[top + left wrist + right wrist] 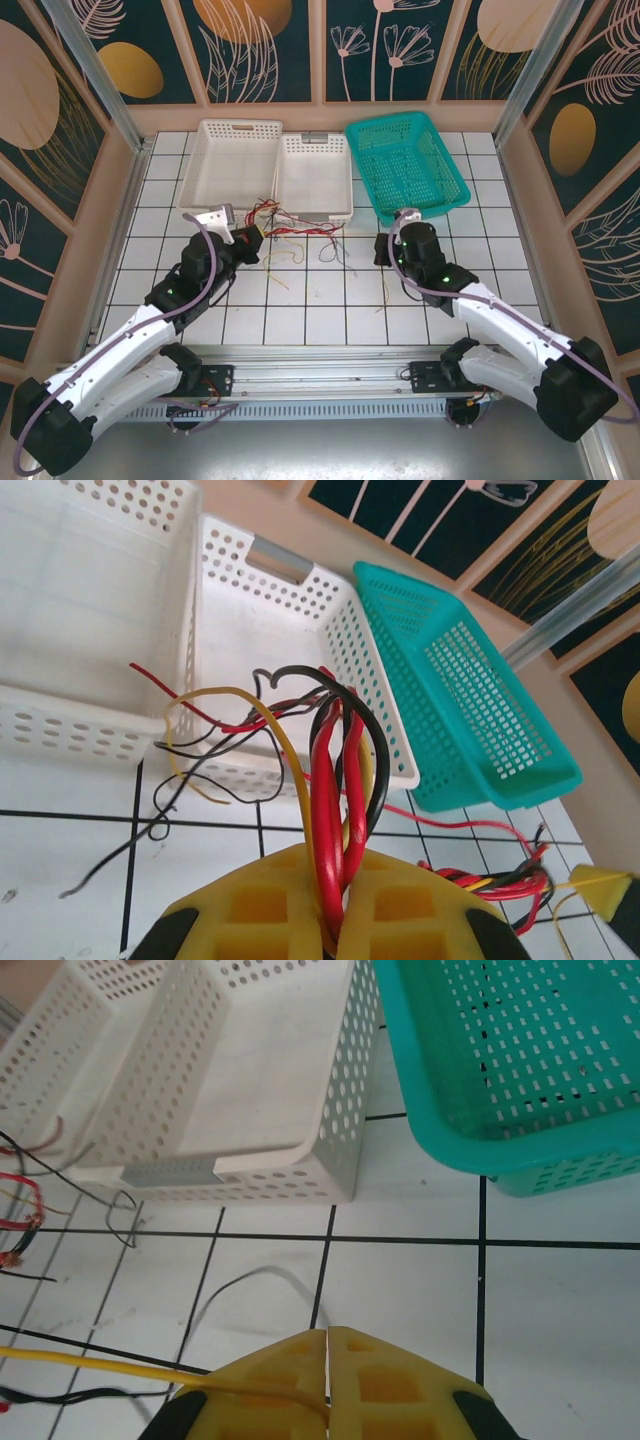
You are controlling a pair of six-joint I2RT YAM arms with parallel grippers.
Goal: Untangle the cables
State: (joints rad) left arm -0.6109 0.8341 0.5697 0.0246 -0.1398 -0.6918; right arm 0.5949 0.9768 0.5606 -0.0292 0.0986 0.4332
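The cables (pixel 297 222) hang as one loose knot of red, black and yellow-olive strands above the bench (pixel 300 320), just near of the two white baskets (pixel 196 165) and left of the teal basket (pixel 362 172), so I judge the untangling barely begun. The left jaws are clamped on a thick bundle (pixel 335 780) of red, black and yellow strands at the knot's left, and the right jaws are closed on a single yellow wire (pixel 100 1363) at its right. Freeing that wire and separating every other strand is left, as far as I can tell.
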